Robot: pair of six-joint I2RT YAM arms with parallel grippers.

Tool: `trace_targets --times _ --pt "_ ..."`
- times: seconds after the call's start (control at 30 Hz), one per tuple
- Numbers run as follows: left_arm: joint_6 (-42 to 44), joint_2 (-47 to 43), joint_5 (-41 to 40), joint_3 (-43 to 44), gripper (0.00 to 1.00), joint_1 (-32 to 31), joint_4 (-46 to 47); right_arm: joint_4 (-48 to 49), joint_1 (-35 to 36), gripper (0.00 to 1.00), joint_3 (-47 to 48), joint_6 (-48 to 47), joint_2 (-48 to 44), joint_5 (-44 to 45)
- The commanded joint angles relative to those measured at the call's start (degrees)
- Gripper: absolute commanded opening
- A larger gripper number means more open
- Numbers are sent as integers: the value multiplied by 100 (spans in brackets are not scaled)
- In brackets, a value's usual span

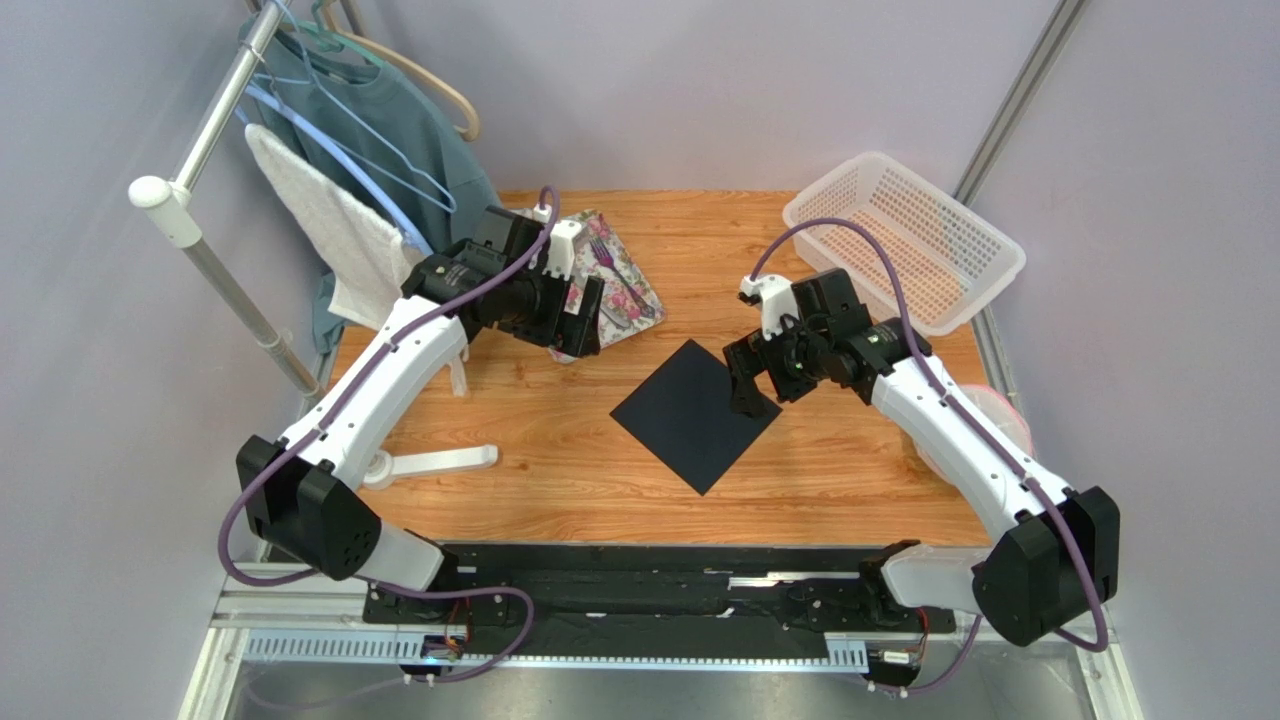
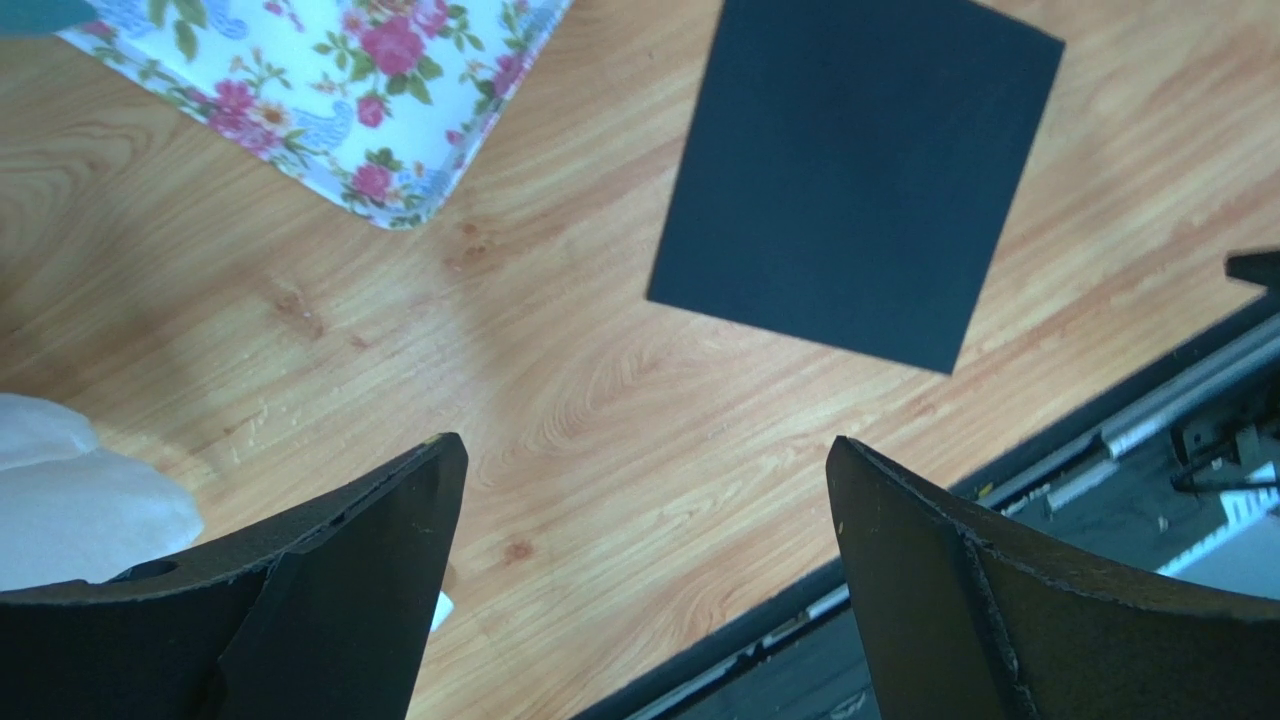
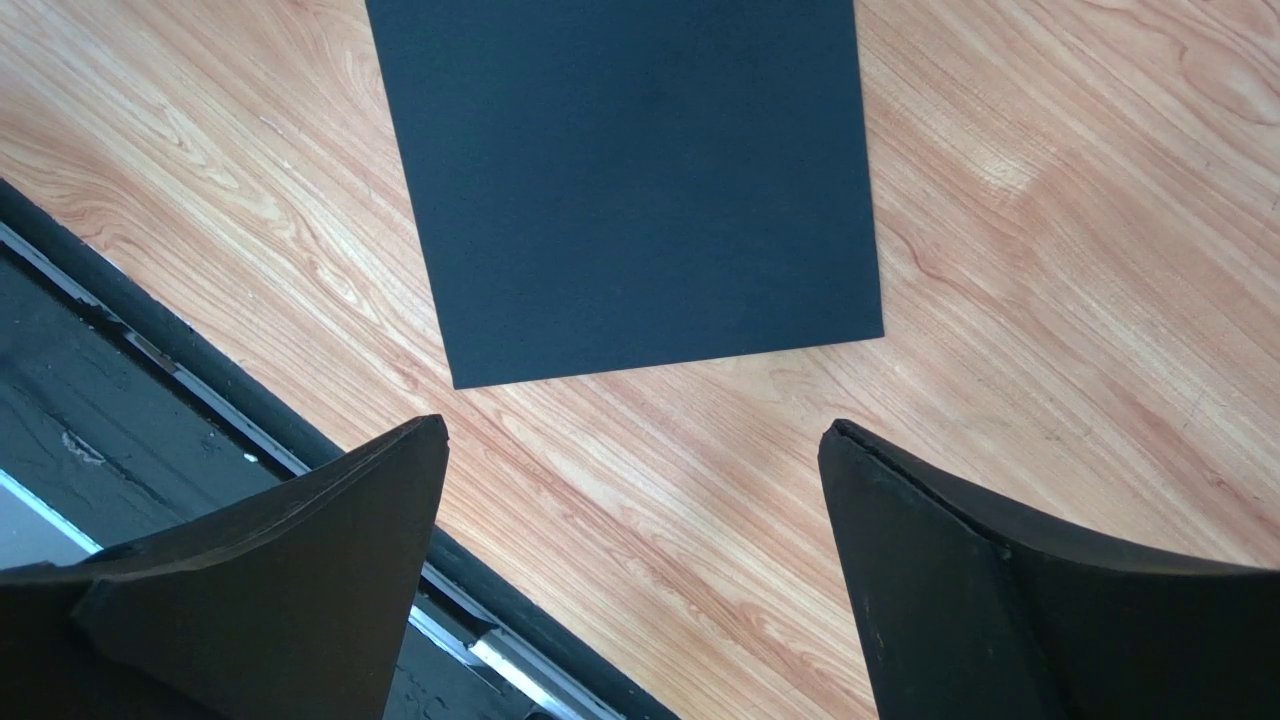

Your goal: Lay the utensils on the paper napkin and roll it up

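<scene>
The black paper napkin (image 1: 694, 413) lies flat on the wooden table, turned like a diamond. It also shows in the left wrist view (image 2: 857, 173) and the right wrist view (image 3: 639, 173). The purple fork (image 1: 607, 260) lies on the floral tray (image 1: 639, 278) at the back. A pale strip beside it may be the knife; I cannot tell. My left gripper (image 1: 579, 327) is open and empty over the tray's near edge; its jaws (image 2: 643, 450) stand wide apart. My right gripper (image 1: 747, 390) is open and empty at the napkin's right corner, jaws (image 3: 631, 428) wide apart.
A white perforated basket (image 1: 909, 240) stands at the back right. A clothes rack with hangers, a teal shirt and a white towel (image 1: 338, 225) stands at the back left, its white foot (image 1: 436, 461) on the table. A black rail (image 1: 646, 578) runs along the near edge.
</scene>
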Motion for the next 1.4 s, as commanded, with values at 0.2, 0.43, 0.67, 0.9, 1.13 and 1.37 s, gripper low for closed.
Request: trace_targets --times 0.2,0.43,0.67,0.9,1.13,1.37 --pt "-1115 828 -1205 774 99 -15 252 218 1 100 137 101 165 135" --pt "-1818 1646 -1968 1275 99 -23 332 139 -122 100 313 127 393 294" --pt "-2354 2595 -2436 1854 94 -15 305 25 -298 100 419 136 560 320" --pt "-2548 3649 -2532 2637 79 -6 314 7 -350 100 349 145 648 311" --pt "-2627 4502 -2945 3314 62 -15 305 -45 -386 100 419 145 798 294" --pt "-2838 4995 -2893 3613 61 108 604 -37 -447 100 331 127 745 241"
